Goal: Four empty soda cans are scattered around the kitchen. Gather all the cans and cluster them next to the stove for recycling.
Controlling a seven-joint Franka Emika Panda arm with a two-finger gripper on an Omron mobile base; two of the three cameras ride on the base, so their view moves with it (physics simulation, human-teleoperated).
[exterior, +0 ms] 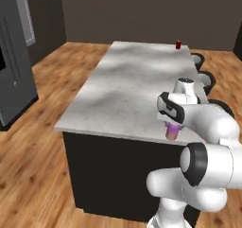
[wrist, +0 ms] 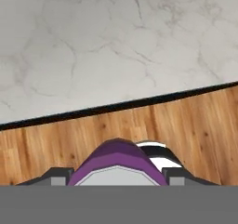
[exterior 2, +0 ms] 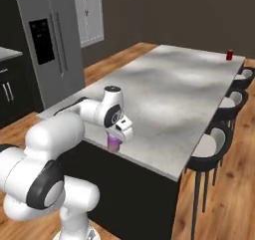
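Marble island counter (exterior: 118, 85), wood floor around; gripper (exterior: 173, 126) at near edge, jaws pinching purple can (exterior: 172, 132), lifted just off the top; red can (exterior: 178, 45) at far right corner, uncollected; stove unseen; gathering judged barely begun.

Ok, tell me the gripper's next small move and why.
Probably lift straight up. The gripper is shut on the purple can, which sits near the marble island counter's edge. No stove is visible, so the can needs clearance before being carried away.
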